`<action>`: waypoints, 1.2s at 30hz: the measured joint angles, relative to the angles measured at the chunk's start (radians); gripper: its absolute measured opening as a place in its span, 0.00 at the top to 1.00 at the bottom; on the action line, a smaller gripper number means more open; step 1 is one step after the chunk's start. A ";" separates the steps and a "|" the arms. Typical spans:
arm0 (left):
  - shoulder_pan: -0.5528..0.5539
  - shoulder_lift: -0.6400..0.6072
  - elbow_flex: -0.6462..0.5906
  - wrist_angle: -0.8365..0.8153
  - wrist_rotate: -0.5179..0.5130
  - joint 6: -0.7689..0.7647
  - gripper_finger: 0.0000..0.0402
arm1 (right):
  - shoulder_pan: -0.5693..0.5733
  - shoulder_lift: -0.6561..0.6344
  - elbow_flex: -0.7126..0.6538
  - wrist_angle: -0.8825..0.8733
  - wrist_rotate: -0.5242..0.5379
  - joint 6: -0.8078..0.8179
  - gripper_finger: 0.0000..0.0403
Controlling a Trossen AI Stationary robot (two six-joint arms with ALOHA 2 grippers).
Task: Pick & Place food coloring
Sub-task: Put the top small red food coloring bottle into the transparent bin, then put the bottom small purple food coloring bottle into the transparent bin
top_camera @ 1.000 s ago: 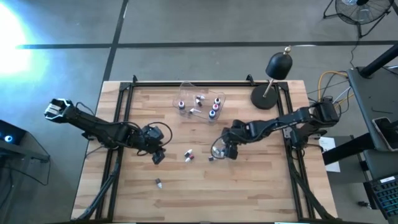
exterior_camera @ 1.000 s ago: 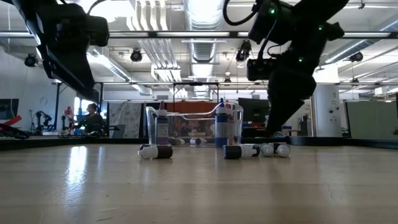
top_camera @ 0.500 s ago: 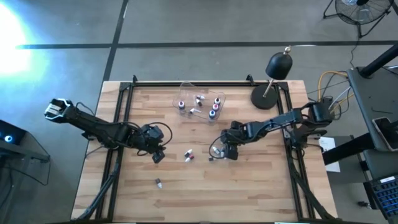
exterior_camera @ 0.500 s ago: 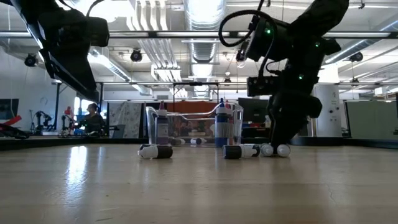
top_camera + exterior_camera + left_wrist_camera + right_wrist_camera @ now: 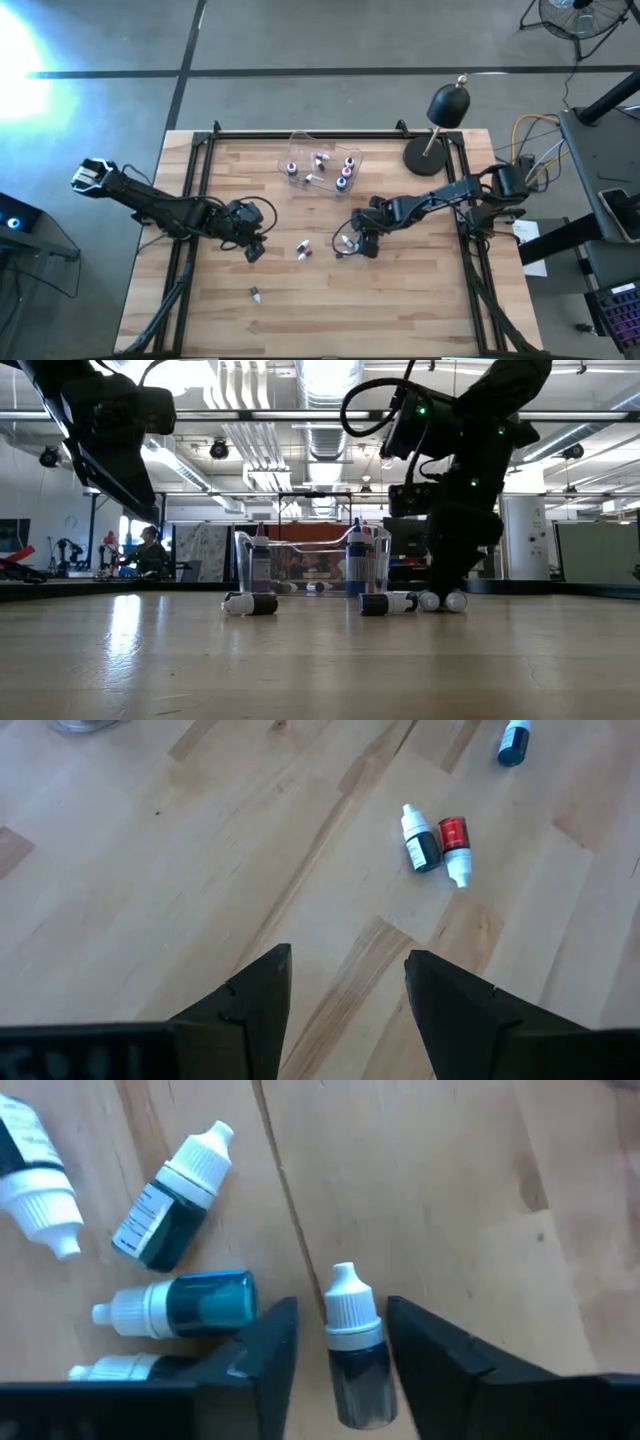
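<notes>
We bracket 1 dark dropper bottle (image 5: pixel 355 1350) mid-tabletop for pickup | right gripper (image 5: pixel 338 1365) spread, not clenched | left gripper (image 5: pixel 345 1005) spread, empty, idle

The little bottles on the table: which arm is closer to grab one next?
The right arm. Its pincer is open and down at the table, with a small dark bottle lying between its fingers. The left pincer is open too, but only bare wood lies between its fingers.

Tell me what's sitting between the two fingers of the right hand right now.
In the right wrist view, a small dark dropper bottle with a white cap lies on the wood between the right hand's open fingers, not yet gripped. Other bottles lie off to one side.
</notes>
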 joint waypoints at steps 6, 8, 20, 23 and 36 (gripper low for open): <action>0.000 0.000 0.000 0.000 0.000 0.006 0.57 | -0.016 -0.011 0.049 -0.011 -0.030 0.200 0.86; 0.000 0.000 0.000 -0.001 0.000 0.006 0.57 | -0.021 -0.042 0.094 -0.006 -0.037 0.236 0.89; 0.000 0.000 0.000 0.001 0.000 0.006 0.57 | -0.154 -0.117 0.508 0.000 0.258 0.096 0.73; 0.000 0.000 0.000 0.000 0.000 0.002 0.57 | -0.234 -0.095 0.573 -0.013 0.188 0.140 0.68; -0.169 0.000 -0.001 -0.070 0.111 -0.058 0.57 | -0.167 -0.107 0.646 -0.315 0.133 -0.073 0.48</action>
